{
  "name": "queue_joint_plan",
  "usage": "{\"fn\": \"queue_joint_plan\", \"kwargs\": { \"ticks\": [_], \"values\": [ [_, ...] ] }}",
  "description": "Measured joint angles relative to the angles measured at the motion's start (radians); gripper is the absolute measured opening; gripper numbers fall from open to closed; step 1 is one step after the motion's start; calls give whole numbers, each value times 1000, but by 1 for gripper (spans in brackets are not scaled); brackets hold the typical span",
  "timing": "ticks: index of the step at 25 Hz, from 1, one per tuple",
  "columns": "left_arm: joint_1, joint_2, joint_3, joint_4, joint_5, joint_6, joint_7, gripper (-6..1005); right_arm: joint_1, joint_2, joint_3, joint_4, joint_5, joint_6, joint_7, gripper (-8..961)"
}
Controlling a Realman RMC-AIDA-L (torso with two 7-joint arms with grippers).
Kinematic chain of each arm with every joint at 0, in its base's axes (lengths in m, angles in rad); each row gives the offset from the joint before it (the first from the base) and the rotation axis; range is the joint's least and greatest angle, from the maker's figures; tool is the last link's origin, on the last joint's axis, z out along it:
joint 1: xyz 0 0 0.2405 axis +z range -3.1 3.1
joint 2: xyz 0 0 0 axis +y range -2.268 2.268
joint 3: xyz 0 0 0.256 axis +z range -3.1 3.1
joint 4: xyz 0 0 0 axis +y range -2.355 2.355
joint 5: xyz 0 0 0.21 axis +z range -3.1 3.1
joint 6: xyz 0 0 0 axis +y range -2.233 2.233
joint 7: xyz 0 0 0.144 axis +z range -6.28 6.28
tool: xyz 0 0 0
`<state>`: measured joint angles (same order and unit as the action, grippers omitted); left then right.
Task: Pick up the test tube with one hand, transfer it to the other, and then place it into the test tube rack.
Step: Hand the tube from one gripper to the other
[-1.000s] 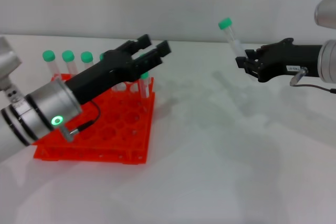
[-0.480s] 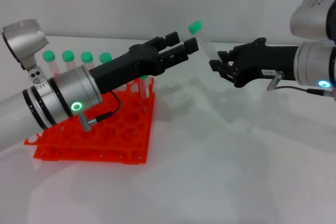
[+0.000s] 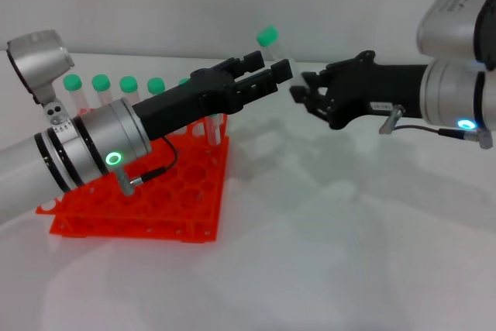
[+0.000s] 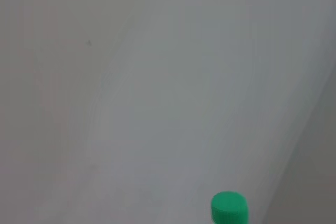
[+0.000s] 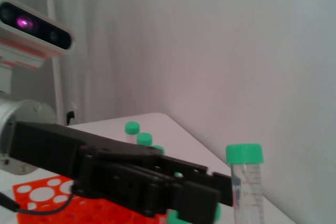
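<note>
The test tube (image 3: 277,55), clear with a green cap, is held tilted in the air above the table. My right gripper (image 3: 301,92) is shut on its lower end. My left gripper (image 3: 266,69) reaches in from the left, fingers apart, with its tips at the tube's middle. I cannot tell whether they touch it. The orange-red rack (image 3: 147,205) lies under my left arm, with several green-capped tubes (image 3: 101,83) in its far row. The left wrist view shows only the tube's green cap (image 4: 229,208). The right wrist view shows the tube (image 5: 245,184) beside my left gripper (image 5: 194,195), and the rack (image 5: 37,192).
The white table (image 3: 333,238) extends to the right of and in front of the rack. A pale wall stands behind. My left arm's silver wrist (image 3: 85,156) and its cable hang over the rack's near holes.
My right gripper has carried the tube leftward, from far right up to my left fingertips. My left gripper reached forward from over the rack, then held nearly still.
</note>
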<state>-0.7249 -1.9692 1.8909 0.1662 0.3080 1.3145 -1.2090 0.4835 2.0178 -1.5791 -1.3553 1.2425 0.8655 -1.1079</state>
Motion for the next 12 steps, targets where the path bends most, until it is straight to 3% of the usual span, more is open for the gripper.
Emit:
{"fn": "queue_joint_plan", "kwargs": {
  "ticks": [12],
  "values": [
    [-5,3,-4,8,24,1,0,719,7,1,-32,0,1,-24,-21,187]
  ]
}}
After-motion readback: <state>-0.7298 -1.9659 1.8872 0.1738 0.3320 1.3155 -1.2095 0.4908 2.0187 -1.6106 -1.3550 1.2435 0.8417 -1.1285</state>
